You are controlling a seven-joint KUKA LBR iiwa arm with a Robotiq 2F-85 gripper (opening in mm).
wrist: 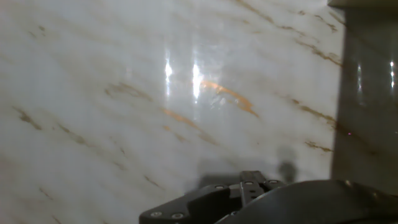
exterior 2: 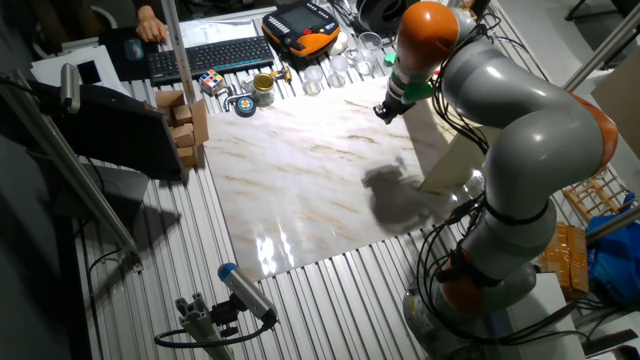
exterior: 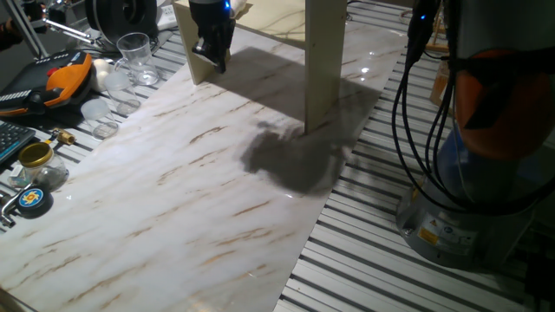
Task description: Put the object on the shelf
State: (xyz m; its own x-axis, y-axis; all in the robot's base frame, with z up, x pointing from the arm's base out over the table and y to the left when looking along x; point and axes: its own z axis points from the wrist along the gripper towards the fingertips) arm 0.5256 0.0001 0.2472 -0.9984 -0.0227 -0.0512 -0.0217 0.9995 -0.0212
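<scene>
The white fitting cannot be seen in any view. The shelf (exterior: pixel 323 61) stands on the marble-patterned tabletop (exterior: pixel 182 199), its pale panel legs upright. The gripper (exterior: pixel 212 54) hangs beside one leg; it grips nothing. Off the slab's edge stand an empty glass tumbler (exterior: pixel 134 54) and a brass-lidded jar (exterior: pixel 36 159).

A robotics lab: slatted aluminium bench (exterior: pixel 373 251), keyboard (exterior 2: pixel 205 55), cables (exterior: pixel 408 113).

No text can be read with certainty. A yellow label (exterior: pixel 427 232) sits on the robot base at the lower right, but its print is too small. A round blue-yellow disc (exterior: pixel 32 199) at the lower left shows an unclear mark.
</scene>
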